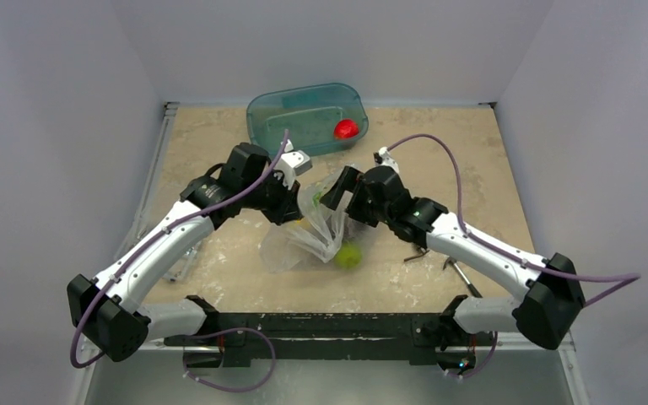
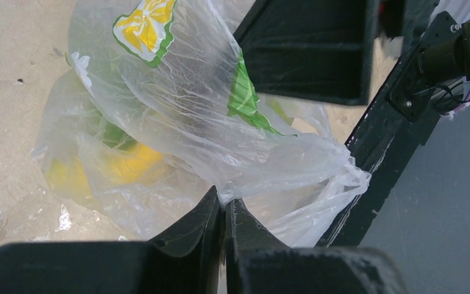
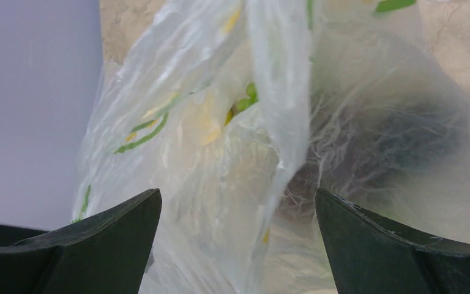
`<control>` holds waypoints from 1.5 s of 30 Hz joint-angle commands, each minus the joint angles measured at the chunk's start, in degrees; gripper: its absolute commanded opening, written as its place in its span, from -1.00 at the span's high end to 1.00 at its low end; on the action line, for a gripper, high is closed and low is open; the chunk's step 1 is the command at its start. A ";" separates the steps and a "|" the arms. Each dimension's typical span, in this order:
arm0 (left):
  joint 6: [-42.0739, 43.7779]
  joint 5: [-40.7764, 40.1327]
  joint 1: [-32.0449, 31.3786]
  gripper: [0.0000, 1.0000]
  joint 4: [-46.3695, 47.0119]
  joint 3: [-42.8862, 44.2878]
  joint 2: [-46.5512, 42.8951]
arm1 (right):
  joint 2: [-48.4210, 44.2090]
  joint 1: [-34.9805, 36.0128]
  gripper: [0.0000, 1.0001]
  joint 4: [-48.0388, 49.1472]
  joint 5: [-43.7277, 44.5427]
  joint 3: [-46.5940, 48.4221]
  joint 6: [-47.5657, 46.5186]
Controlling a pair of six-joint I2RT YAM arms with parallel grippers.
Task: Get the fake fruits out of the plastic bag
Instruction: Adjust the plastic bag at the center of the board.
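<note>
At centre, left gripper (image 2: pixel 225 207) pinches plastic bag (image 2: pixel 190 122); right gripper (image 3: pixel 237 197) gapes.

The plastic bag (image 1: pixel 304 243) is lying on the table (image 1: pixel 219 135) at the centre of the top view, with the tub (image 1: pixel 304 105) standing behind it at upper centre and a lone fruit (image 1: pixel 346 128) sitting in the tub's right end. The left gripper (image 1: pixel 295 215) is flanking the bag's top from the left, the right gripper (image 1: pixel 337 198) from the right, and a round fruit (image 1: pixel 348 255) is resting at the bag's lower right edge
</note>
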 commanded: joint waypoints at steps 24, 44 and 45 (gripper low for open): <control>-9.92 -74.65 1.87 1.00 8.34 -5.80 -9.18 | 0.80 7.26 1.00 -3.30 39.81 -6.76 -19.78; -8.25 -62.39 9.15 1.00 13.16 -8.54 -14.32 | 6.49 4.61 0.67 -15.40 47.37 2.19 -24.75; -7.95 -60.67 9.15 1.00 13.03 -8.47 -14.44 | 6.39 4.62 0.53 -16.66 45.61 0.80 -22.40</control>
